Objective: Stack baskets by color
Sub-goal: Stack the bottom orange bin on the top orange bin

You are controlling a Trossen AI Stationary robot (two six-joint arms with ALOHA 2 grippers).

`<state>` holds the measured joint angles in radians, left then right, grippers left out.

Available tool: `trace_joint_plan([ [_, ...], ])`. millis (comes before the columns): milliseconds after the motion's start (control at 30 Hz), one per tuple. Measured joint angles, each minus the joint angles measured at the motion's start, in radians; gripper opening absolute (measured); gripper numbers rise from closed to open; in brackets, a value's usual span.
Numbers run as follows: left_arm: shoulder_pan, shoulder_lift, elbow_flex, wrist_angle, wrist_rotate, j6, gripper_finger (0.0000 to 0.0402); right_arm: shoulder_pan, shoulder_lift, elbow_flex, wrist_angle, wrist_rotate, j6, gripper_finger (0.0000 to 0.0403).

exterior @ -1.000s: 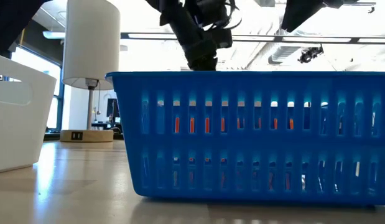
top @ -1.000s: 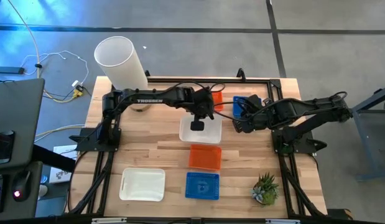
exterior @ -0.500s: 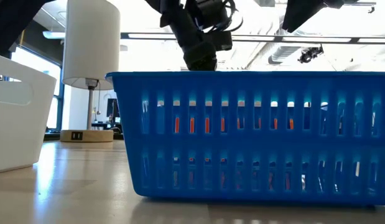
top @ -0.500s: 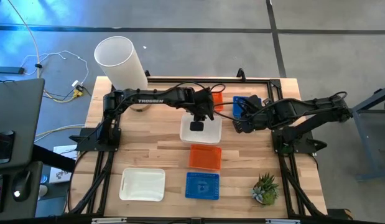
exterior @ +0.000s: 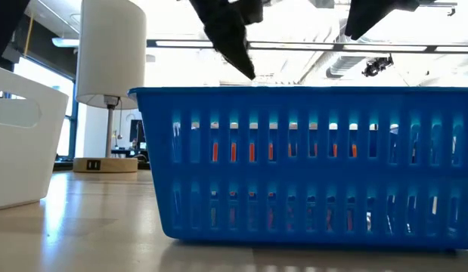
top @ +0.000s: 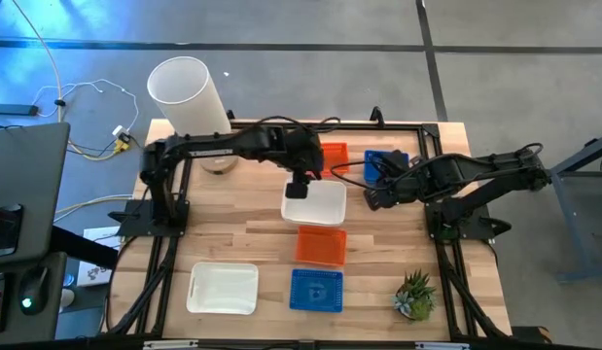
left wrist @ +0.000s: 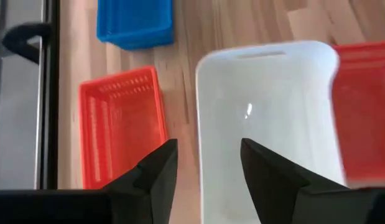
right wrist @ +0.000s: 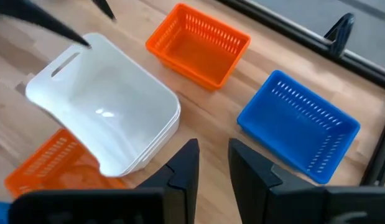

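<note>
The white stack (top: 314,204) of baskets sits near the middle of the counter (top: 242,233), its two nested rims showing in the right wrist view, and the left gripper (top: 301,186) hangs just above its 11 o'clock corner with its fingers apart, grasping nothing. At 12 o'clock from the stack, just beside it, stands an orange basket (top: 334,157); at 1 o'clock, near the counter's far edge, stands a blue basket (top: 383,165). At 6 o'clock from the stack, close against it, lies a second orange basket (top: 320,245), and past that, toward the near edge, a second blue basket (top: 316,289), which fills the low view and hides most of what lies behind it. A lone white basket (top: 223,289) rests at 7 o'clock, well apart, with bare counter between it and the stack. The right gripper (top: 372,197) hovers at 3 o'clock from the stack, beside the far blue basket, its fingers a little apart and nothing between them. A potted plant (top: 415,295) stands at 4 o'clock near the corner, and a lamp with a tall white shade stands at 10 o'clock near the far edge. A black frame (top: 169,262) runs along the counter's sides.
</note>
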<state>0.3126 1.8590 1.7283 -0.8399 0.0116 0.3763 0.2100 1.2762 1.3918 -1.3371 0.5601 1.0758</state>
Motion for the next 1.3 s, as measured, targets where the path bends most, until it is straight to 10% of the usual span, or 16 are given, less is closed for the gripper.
trace_joint_plan([
  [400,-0.011,-0.165,0.0,-0.224,0.148,-0.107,0.0157,0.025,0.07,0.0,0.026,-0.177,-0.069,0.0094],
  [767,-0.098,-0.191,-0.007,-0.292,0.047,-0.2,0.0157,0.105,0.235,0.0,0.075,-0.307,0.023,0.017],
  [1300,-0.226,-0.373,-0.39,-0.143,-0.113,-0.38,0.0156,0.188,0.381,0.0,0.247,-0.366,0.134,0.0179],
])
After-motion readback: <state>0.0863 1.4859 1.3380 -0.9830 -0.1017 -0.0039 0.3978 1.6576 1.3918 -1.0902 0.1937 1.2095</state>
